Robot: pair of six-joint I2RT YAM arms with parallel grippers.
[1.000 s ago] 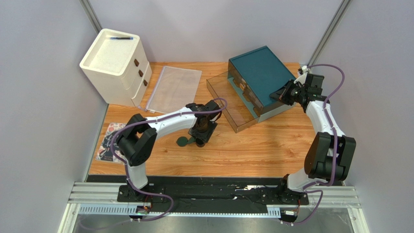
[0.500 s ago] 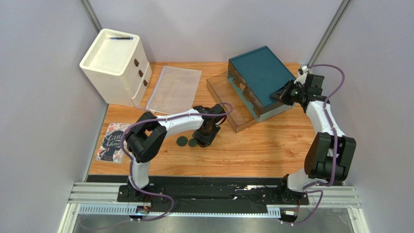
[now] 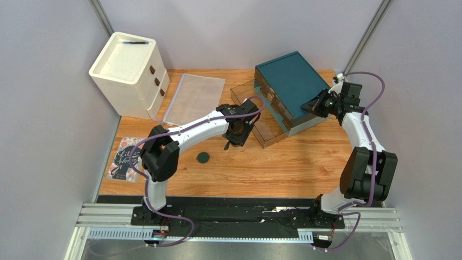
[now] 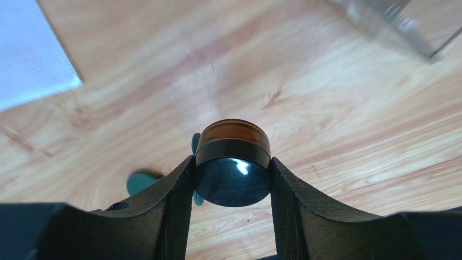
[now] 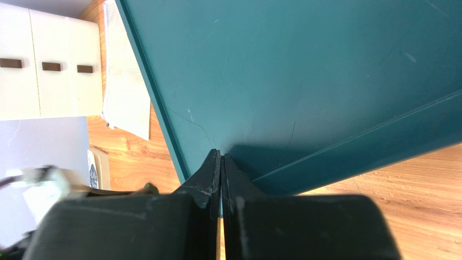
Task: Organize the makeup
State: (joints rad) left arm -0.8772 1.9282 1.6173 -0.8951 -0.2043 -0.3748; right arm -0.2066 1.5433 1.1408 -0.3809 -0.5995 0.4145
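L jaws grip compact (image 4: 233, 181), R jaws shut by teal lid (image 5: 303, 70)

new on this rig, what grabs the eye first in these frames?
The left gripper pinches a round black compact with an amber band, held clear of the table near the clear box. Next comes the big teal case at the right rear, with the shut right gripper at its edge. One dark green round puff lies alone on the table, left of centre.
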